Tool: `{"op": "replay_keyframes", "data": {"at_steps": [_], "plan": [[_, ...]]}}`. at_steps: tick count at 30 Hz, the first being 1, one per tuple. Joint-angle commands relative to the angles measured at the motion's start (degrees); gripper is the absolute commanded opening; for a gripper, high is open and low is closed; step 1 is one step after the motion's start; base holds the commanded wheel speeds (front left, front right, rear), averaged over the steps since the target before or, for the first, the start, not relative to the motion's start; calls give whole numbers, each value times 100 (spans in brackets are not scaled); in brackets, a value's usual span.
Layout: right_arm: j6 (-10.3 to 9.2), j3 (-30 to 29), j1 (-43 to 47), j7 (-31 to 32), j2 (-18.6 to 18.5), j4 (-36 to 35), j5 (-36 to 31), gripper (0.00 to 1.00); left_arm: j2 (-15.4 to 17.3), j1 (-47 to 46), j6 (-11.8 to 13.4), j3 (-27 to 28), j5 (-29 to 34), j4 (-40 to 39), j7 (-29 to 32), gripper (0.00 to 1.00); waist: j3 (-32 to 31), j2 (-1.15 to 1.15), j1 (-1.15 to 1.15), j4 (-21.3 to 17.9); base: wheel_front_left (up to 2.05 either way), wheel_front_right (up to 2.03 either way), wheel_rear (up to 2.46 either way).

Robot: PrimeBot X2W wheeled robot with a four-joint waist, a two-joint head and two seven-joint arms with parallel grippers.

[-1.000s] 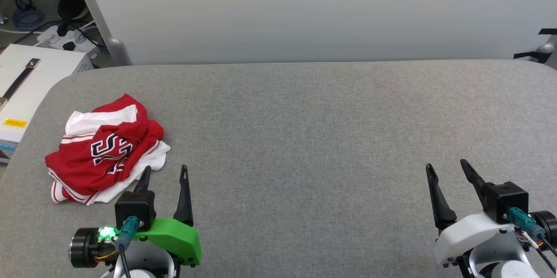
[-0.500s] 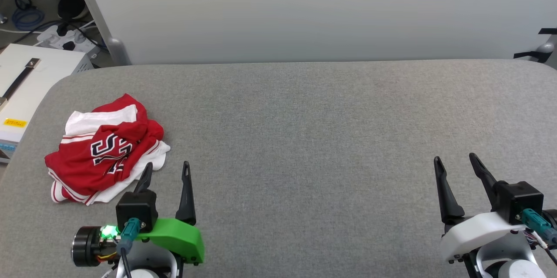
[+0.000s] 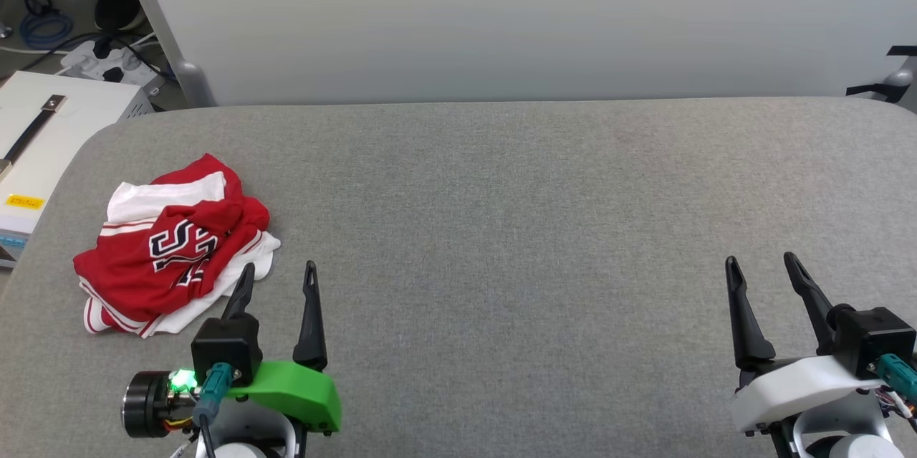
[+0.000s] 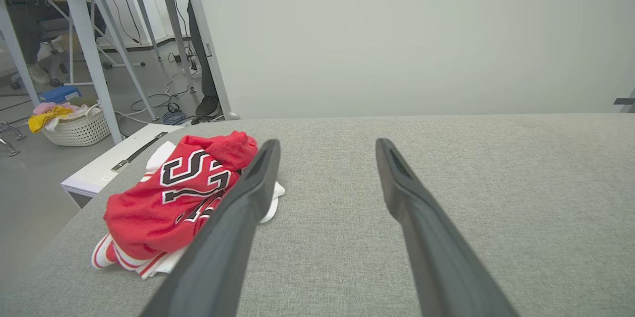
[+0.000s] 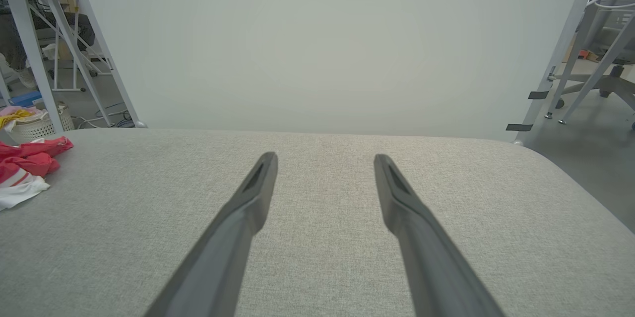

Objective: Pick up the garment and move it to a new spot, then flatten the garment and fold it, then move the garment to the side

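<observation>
The shirt (image 3: 172, 246) lies crumpled on the left of the grey table (image 3: 501, 214). My left gripper (image 3: 279, 268) hovers just beside its near edge, fingers spread, holding nothing. My right gripper (image 3: 760, 259), equally spread and empty, is well apart.

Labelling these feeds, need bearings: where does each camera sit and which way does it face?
Head view: on the head, facing forward and down at the grey fabric table; open left gripper lower left, open right gripper lower right.
Left wrist view: on that wrist, along its dark fingers, crumpled red-and-white jersey T-shirt beside them.
Right wrist view: on that wrist, along its fingers toward the pale wall panel.
Shared: both wrist views catch the T-shirt and a white laundry basket.
</observation>
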Motion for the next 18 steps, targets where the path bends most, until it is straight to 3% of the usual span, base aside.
{"op": "replay_keyframes", "data": {"at_steps": [1,18], "plan": [[-1,-24,68,-73,3,-47,71,100,-7,21,36,-16,-28,-33,-70,100,2,0,0,2,0,0,0],[-2,-11,200,-269,4,-75,213,100,-10,68,82,-95,-95,-3,-270,100,27,0,0,15,0,0,0]]}}
